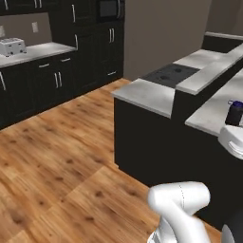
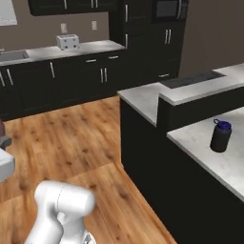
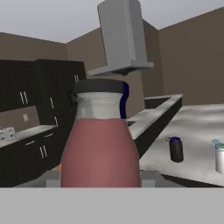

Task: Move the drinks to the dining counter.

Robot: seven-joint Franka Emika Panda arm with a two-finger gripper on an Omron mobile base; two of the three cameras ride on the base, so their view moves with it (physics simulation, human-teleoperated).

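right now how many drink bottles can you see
3. The purple-red bottle is close up in the hand view, shut in the gripper. The black bottle and the white-grey bottle stand on the dining counter.

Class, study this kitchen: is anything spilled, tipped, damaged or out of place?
Nothing stands out. The black bottle and the white-grey bottle stand upright on the dining counter, the gripper holds the red bottle upright, and the toaster sits square on the worktop.
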